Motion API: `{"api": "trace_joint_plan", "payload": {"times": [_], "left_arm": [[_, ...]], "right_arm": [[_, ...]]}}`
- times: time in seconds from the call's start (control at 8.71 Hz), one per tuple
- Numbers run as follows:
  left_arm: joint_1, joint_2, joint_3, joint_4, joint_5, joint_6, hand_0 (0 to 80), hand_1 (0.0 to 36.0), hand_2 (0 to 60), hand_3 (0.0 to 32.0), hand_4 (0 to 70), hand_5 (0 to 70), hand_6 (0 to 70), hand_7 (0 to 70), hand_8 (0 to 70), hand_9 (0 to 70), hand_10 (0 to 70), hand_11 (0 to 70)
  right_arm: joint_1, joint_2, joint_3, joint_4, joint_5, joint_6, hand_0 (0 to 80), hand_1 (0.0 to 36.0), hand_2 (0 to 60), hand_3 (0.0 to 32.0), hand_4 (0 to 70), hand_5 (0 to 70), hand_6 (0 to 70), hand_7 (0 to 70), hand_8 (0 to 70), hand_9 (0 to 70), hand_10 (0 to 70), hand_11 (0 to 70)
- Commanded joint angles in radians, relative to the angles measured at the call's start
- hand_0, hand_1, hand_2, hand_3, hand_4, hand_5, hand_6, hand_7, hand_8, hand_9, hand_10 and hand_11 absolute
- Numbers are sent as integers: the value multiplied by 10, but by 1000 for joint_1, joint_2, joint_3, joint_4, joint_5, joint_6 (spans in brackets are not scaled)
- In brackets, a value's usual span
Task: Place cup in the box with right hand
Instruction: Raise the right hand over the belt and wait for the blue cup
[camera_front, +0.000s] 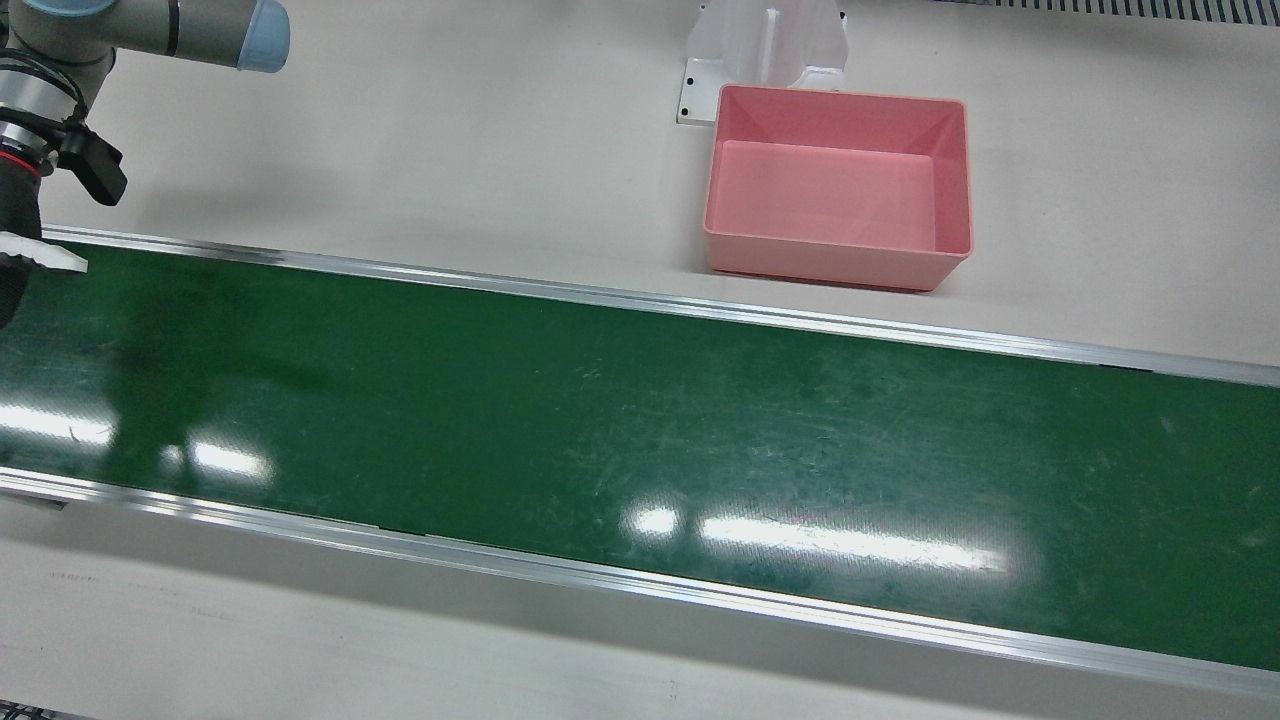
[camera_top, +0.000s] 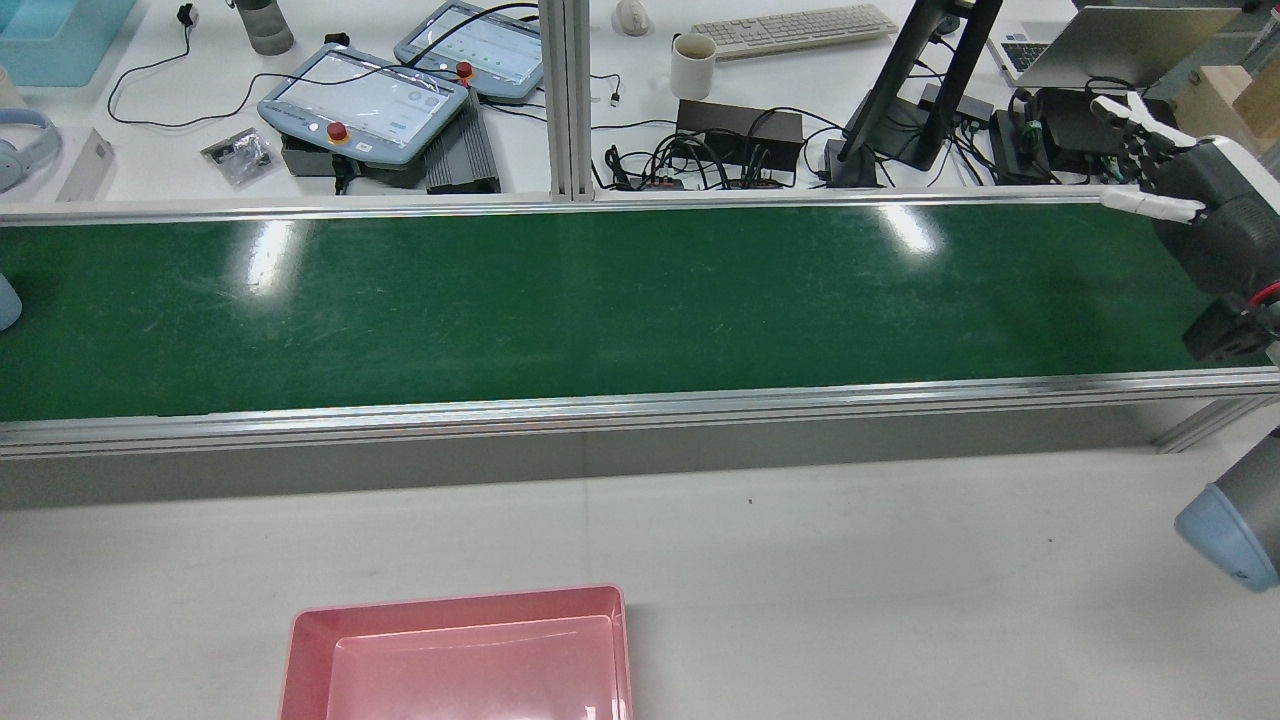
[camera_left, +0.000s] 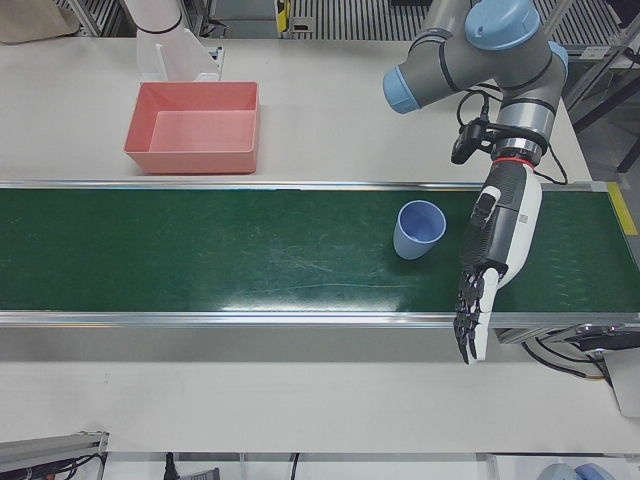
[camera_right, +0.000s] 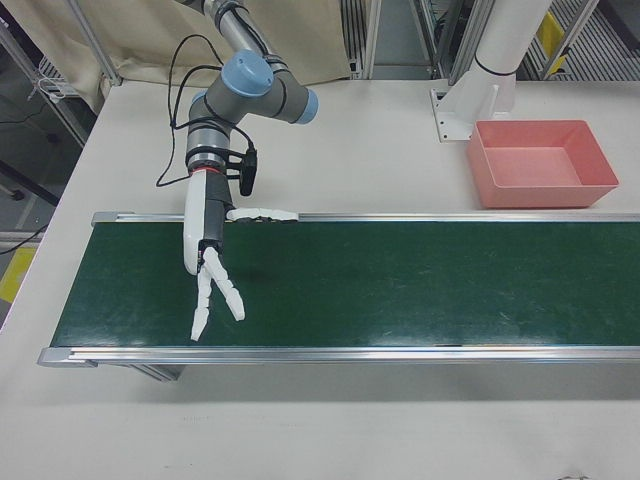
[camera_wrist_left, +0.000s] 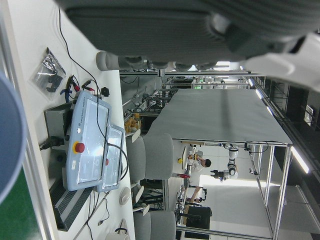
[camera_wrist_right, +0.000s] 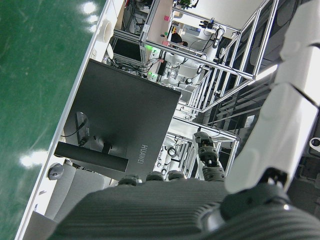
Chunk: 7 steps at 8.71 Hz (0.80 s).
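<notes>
Cup (camera_left: 419, 230) not yet picked up; task at its start, as far as the views show.

Right hand (camera_right: 213, 275): fingers spread and straight, holding nothing. It hangs over the green belt (camera_front: 640, 440) near the belt's end on the robot's right side, fingers pointing toward the operators' edge of the desk, thumb out along the belt's rail on the robot's side. Nothing lies under or beside it.

Left hand (camera_left: 490, 265): also spread flat and empty, over the opposite end of the belt, fingertips reaching past the operators' side rail.

The blue cup stands upright, mouth up, on the belt just beside the left hand, not touching it. That puts it well apart from the right hand, nearly a full belt length away.

Pink box (camera_front: 838, 187): empty, on the desk between belt and robot, near the white pedestal (camera_front: 765, 45).

Left to do: cup must come within the right hand's reach (presumably by belt travel), then grasp, lift, carry over the robot-side rail, release in box.
</notes>
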Motion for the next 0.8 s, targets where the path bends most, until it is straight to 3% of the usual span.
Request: {"api": "trace_joint_plan", "payload": {"times": [0.0, 0.69], "left_arm": [[0, 0, 1, 0, 0, 0, 0, 0, 0, 0, 0, 0, 0, 0, 0, 0, 0, 0], [0, 0, 1, 0, 0, 0, 0, 0, 0, 0, 0, 0, 0, 0, 0, 0, 0, 0]], "right_arm": [[-6, 15, -2, 0, 0, 1, 463, 148, 82, 0, 0, 32, 0, 0, 0, 0, 0, 0], [-5, 15, 5, 2, 0, 4, 462, 148, 84, 0, 0, 32, 0, 0, 0, 0, 0, 0]]}}
